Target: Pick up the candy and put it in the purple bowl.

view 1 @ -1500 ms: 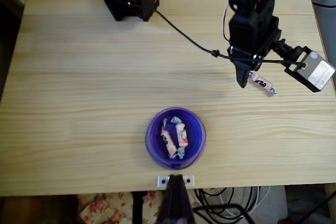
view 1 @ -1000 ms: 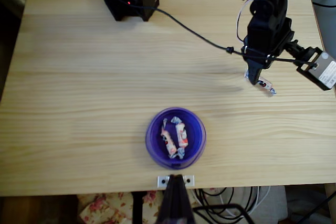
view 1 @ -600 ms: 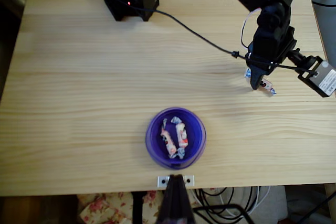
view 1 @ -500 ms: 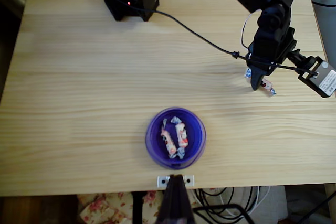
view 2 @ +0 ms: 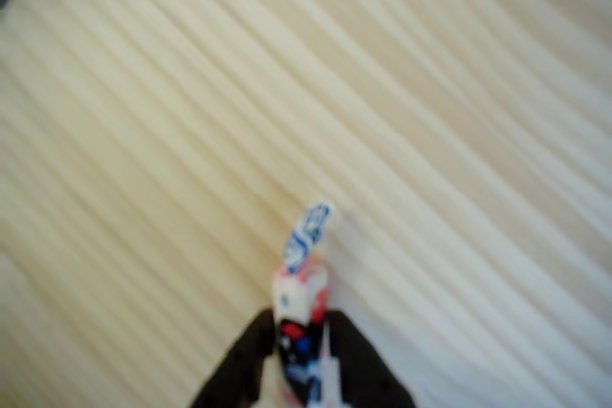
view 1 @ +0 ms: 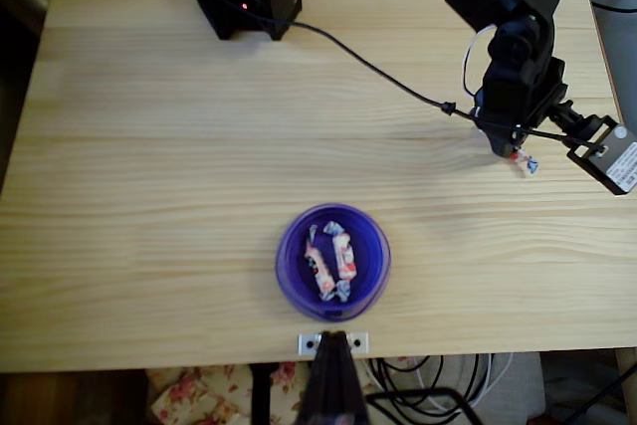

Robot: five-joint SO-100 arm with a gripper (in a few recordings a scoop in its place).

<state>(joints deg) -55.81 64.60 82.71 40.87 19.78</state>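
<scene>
Wrist view has the black gripper (view 2: 304,370) pinching the candy (view 2: 303,298) between its two fingers over the pale wooden table (view 2: 143,140), and from overhead this candy (view 1: 525,161) is well right of the purple bowl (view 1: 332,261), which holds two more candies (view 1: 330,260).

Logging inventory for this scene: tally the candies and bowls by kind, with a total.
Candies in the purple bowl: 2
Candy between the fingers of the gripper: 1
Purple bowls: 1
Total: 4 things
</scene>
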